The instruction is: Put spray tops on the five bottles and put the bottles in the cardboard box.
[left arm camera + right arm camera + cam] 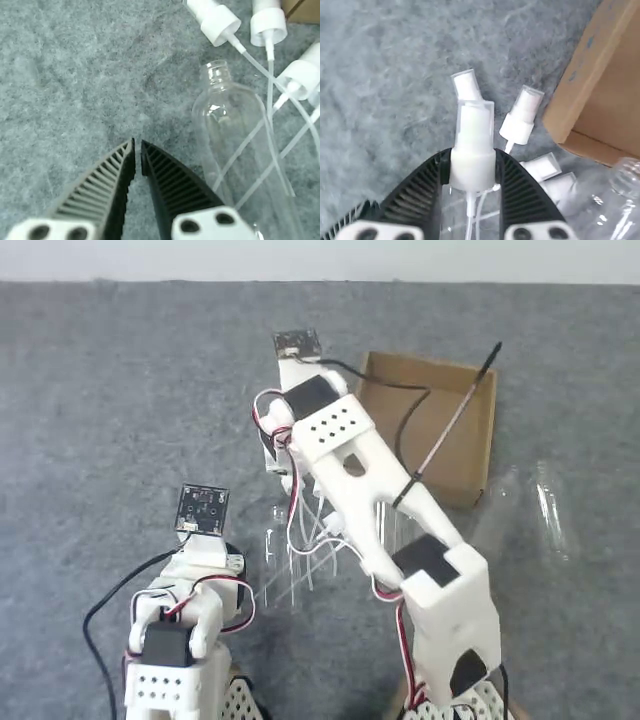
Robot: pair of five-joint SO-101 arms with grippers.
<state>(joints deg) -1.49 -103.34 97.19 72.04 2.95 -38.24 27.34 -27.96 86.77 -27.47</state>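
Your right gripper [473, 159] is clamped on the spray top [472, 142] near the cardboard box [605, 100]; let it go onto the carpet with the other loose spray tops.

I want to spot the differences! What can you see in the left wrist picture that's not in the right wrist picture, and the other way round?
Left wrist view: the left gripper is shut and empty over the grey carpet. A clear bottle lies beside it with no top on its neck.

Right wrist view: the right gripper is shut on a white spray top.

Both: loose spray tops lying on the carpet, and some of the cardboard box.
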